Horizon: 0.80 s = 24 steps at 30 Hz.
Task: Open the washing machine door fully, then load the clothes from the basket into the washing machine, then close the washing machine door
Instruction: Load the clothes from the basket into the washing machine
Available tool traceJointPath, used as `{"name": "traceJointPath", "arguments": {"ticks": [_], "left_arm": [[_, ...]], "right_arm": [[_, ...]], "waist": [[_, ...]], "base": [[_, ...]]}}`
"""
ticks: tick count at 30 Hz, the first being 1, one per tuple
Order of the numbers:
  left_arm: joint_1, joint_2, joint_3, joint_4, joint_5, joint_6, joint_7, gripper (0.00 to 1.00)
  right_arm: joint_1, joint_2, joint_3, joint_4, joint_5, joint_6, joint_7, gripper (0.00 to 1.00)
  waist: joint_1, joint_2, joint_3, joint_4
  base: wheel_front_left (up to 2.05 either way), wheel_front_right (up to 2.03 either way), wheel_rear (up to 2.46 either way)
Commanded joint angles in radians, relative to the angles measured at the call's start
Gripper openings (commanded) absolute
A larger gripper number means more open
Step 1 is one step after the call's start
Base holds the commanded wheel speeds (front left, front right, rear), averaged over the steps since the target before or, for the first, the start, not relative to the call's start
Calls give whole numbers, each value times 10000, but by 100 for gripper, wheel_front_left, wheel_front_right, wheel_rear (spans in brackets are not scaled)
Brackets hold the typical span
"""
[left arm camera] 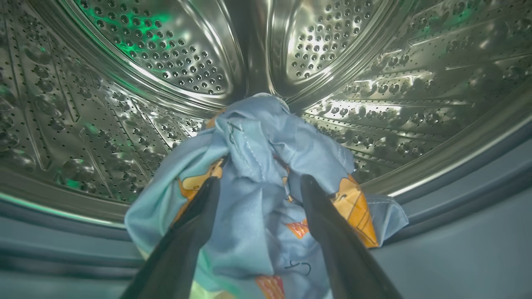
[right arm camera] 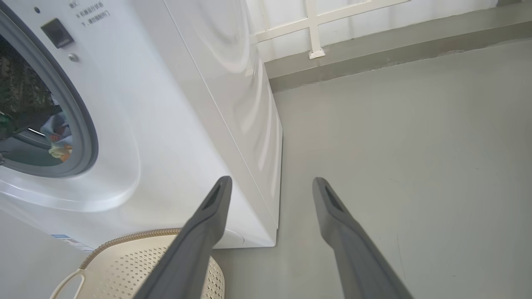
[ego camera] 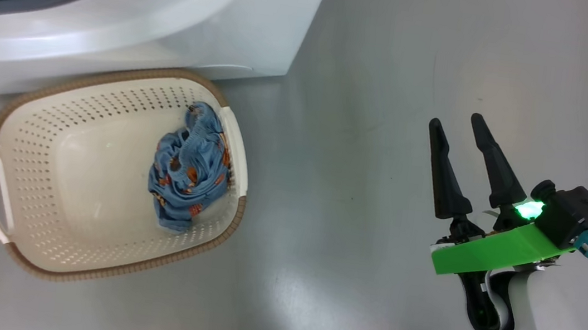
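One blue printed garment (ego camera: 190, 166) lies crumpled against the right wall of the basket (ego camera: 53, 118), beside the washing machine (ego camera: 234, 12). It looks soft, light and limp, and I'd pinch a raised fold. A second garment (left arm camera: 257, 137) sits in the drum (left arm camera: 174, 62) between the spread fingers of the left tool (left arm camera: 259, 178); the right tool (ego camera: 455, 120) hangs spread, empty

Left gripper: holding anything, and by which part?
Nothing gripped: the left gripper is open, the garment lying loose between its fingers in the drum.

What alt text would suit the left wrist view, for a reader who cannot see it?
A light blue garment with orange prints lies at the mouth of a perforated steel drum. The left pincer is open, one dark finger on each side of the cloth.
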Motion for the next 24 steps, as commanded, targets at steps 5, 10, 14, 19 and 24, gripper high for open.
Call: {"name": "traceJointPath", "arguments": {"ticks": [5, 10, 14, 19, 24], "left_arm": [[379, 347, 546, -558, -412, -14, -212, 100], [1574, 229, 1850, -1795, 259, -14, -218, 100], [2834, -123, 3059, -2728, 1126, -14, -219, 100], [4356, -695, 4344, -3759, 2154, -14, -220, 100], [5641, -1186, 5247, -4611, 2957, -14, -221, 100]], "right_arm": [[312, -85, 47, -184, 84, 16, -120, 100], [458, -200, -53, -168, 74, 16, -120, 100], [630, -324, -93, -122, 87, 16, -120, 100], [887, -512, -119, -22, 136, 16, -120, 100], [1223, -703, -157, 71, 204, 16, -120, 100]], "waist": [[0, -1, -315, 277], [0, -1, -650, 475], [0, -1, -993, 611], [0, -1, -1510, 765], [0, -1, -2063, 932]], "base": [[0, 0, 0], [0, 0, 0], [0, 0, 0], [0, 0, 0], [0, 0, 0]]}}
